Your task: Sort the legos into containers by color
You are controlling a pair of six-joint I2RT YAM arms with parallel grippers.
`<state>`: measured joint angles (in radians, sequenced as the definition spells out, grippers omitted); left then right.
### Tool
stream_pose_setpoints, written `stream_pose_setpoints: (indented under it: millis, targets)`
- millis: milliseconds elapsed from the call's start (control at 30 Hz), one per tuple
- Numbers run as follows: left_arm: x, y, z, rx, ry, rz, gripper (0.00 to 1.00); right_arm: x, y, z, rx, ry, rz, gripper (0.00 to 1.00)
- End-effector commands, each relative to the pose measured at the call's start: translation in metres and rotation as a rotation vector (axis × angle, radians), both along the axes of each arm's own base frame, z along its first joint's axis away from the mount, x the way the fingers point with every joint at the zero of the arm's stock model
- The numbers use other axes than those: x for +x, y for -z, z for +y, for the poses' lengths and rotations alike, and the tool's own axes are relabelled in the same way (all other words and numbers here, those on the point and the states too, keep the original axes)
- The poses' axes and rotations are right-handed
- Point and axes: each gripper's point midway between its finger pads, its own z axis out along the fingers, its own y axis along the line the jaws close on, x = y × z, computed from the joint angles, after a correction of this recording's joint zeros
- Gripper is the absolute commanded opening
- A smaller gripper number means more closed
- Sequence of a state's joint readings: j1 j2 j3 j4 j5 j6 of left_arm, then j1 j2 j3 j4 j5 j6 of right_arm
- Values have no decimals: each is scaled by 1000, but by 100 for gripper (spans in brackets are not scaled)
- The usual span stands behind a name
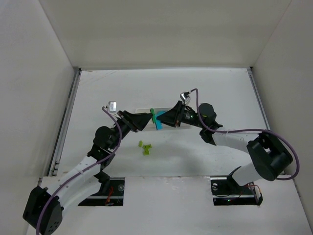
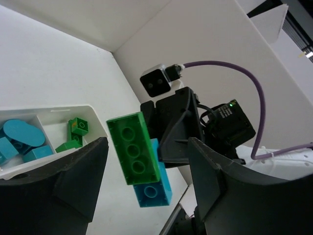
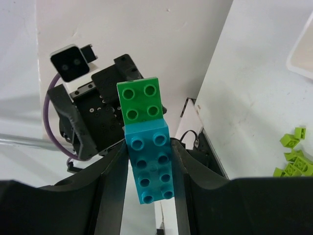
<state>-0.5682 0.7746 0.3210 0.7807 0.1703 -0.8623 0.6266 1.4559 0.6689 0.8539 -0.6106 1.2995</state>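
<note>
Top external view: both arms reach inward and meet tip to tip over the middle of the table [image 1: 205, 88].
Right gripper [image 3: 149, 152]: closed on the cyan brick [image 3: 149, 166], one finger pressed to each long side.
Brick pair: a green brick [image 3: 141, 100] is joined to the far end of the cyan brick; the two are held in the air as one piece.
Left gripper [image 2: 146, 142]: fingers [image 2: 73, 181] spread wide, one on each side of the brick pair. There is a clear gap on the side of the right arm. The other finger is close to the green brick's edge, and contact cannot be made out.
Left wrist view: the green brick lies on top of the cyan one, which pokes out below it.
Tray [image 2: 63, 108]: white, at the left of the left wrist view, below and beside the held bricks.
Tray contents: cyan pieces [image 2: 19, 134] in one compartment; dark green pieces [image 2: 76, 132] in the end compartment next to it, past a thin divider.
Loose legos: a small cluster of yellow-green legos [image 1: 145, 147] lies on the table, nearer the arm bases than the grippers and apart from the tray.
</note>
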Motion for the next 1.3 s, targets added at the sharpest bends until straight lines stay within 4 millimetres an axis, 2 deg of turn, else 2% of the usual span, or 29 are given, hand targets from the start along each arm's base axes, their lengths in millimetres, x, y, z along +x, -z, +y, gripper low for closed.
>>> stream_pose_setpoints:
  millis: [0,167,333,500,667,933,1067,1267]
  targets:
    - [-10,-29,-3,-52,39,-97,64,2,-15,-4,65,5,-45,28]
    - [-8,-22,-11,-26,66,-79,63,-3,-21,-2,88,-17,-57,28]
    - [0,-19,-6,-15,35,-71,63,-4,-20,-6,88,-11,-60,28]
    - [2,-18,-15,-15,56,-69,63,-3,-17,-1,85,-22,-53,28]
    - [11,-17,-15,-22,40,-43,62,-8,-21,5,93,-43,-70,28]
    - [20,-17,-8,-94,-3,28,52,-6,-10,6,75,-37,-55,28]
    - [21,-16,-6,-111,-6,36,51,-6,-6,6,69,-37,-50,27]
    - [20,-16,-17,-122,36,47,48,-5,-7,6,74,-33,-53,27]
